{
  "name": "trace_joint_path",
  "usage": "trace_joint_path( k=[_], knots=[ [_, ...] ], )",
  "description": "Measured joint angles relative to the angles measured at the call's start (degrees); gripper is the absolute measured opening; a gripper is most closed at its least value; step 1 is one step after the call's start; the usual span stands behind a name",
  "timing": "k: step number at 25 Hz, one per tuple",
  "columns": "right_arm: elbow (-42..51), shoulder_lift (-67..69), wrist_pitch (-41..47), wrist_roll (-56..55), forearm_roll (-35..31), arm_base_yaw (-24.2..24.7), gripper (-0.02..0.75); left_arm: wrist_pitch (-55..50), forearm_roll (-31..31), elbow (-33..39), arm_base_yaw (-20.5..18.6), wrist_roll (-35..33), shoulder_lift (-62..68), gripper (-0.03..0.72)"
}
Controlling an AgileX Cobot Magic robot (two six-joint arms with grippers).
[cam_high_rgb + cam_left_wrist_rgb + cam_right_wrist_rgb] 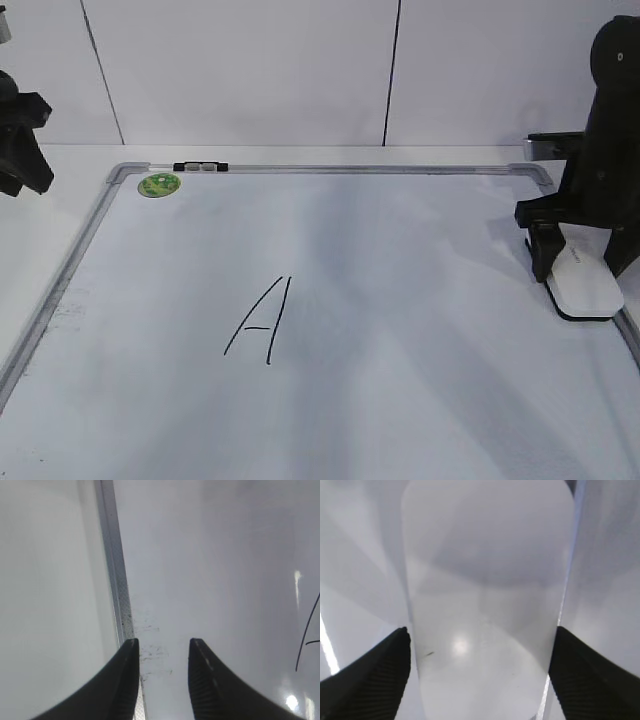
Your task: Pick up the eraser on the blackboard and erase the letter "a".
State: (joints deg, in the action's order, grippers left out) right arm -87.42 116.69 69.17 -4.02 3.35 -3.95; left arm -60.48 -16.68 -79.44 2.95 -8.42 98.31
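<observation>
The white rounded-rectangular plastic eraser (583, 285) lies flat on the large white dry-erase blackboard (400, 380) w/ grey metal frame, at its right edge, about mid-depth. The right gripper (556, 262) is down over the eraser's far end. In the right wrist view the right gripper (480, 655) has its jaws set apart, one on each long side of the eraser (485, 605), at or just beside its edges; can't tell if they bear on it yet. So, as I judge it: eraser reached and straddled, not lifted. Left to do: close, lift, carry leftward, wipe.

The only writing in the exterior view is a big black marker capital "A" (262, 320) near the board's centre; no small letter "a" shows in any view, so the target spot is unclear.

The left gripper (163, 652) hangs w/ jaws apart and empty over the board's left frame rail (117, 590). Its wrist view shows faint dark smudges (152, 652) by that rail, plus a stroke of the "A" at far right. The exterior view alone shows a round green sticker (159, 184) at the far-left corner.
</observation>
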Motion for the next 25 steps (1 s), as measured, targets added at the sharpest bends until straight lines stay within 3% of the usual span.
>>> trace_joint_path(
  k=[19,25],
  knots=[
    [-5.06,-3.62,0.36,-2.53,1.03,0.00,0.670,0.00,-0.14,0.00,0.00,0.00,-0.10,0.253],
    [-6.47,-5.78,0.72,-3.43,0.58,0.00,0.617,0.00,-0.39,0.00,0.00,0.00,-1.61,0.253]
  ],
)
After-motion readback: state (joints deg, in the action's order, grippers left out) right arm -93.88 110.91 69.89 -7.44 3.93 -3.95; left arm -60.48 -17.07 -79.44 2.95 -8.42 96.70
